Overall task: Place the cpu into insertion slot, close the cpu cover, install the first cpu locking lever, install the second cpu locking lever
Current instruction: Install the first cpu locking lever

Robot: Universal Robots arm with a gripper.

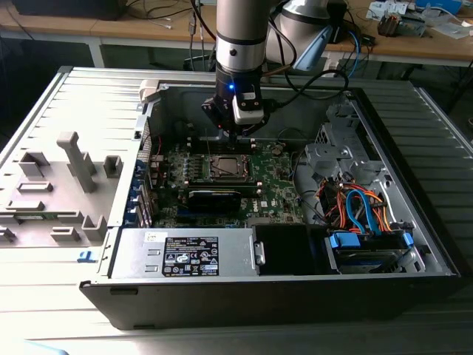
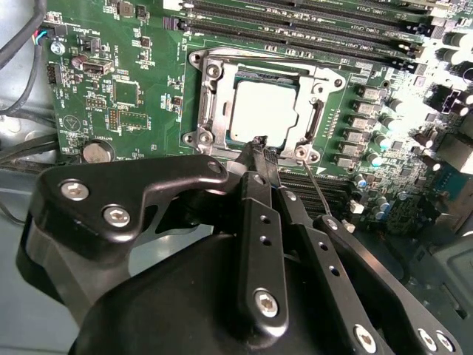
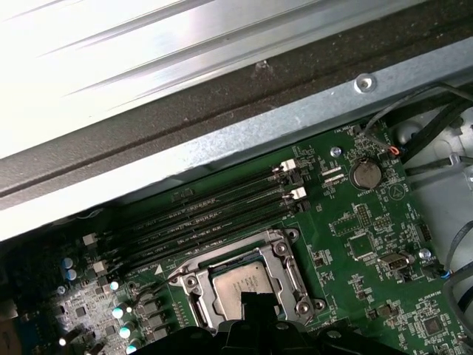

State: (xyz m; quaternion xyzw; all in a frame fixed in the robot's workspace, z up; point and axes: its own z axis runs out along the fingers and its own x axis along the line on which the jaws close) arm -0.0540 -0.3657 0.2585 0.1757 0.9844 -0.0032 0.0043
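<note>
The cpu (image 2: pixel 262 111) lies flat in the insertion slot (image 2: pixel 318 122), its silvery top showing through the window of the cpu cover (image 2: pixel 214 111), which is folded down over it. A thin metal locking lever (image 2: pixel 316 188) sticks out from the socket corner beside my fingers. My gripper (image 2: pixel 260 146) is shut, its black tips together at the socket's edge, touching or just above the cover frame. In the exterior view the gripper (image 1: pixel 235 135) hangs just behind the socket (image 1: pixel 225 167). The first wrist view shows the cpu (image 3: pixel 238 281) and cover (image 3: pixel 287 275) above a fingertip (image 3: pixel 255 302).
Long black memory slots (image 2: pixel 310 18) run beside the socket. A coin battery (image 2: pixel 96 151) sits on the green board. The grey power supply (image 1: pixel 185 255) fills the case front, and a drive cage with orange and blue cables (image 1: pixel 362 211) is on the exterior view's right. A grey fixture tray (image 1: pixel 59 185) lies left.
</note>
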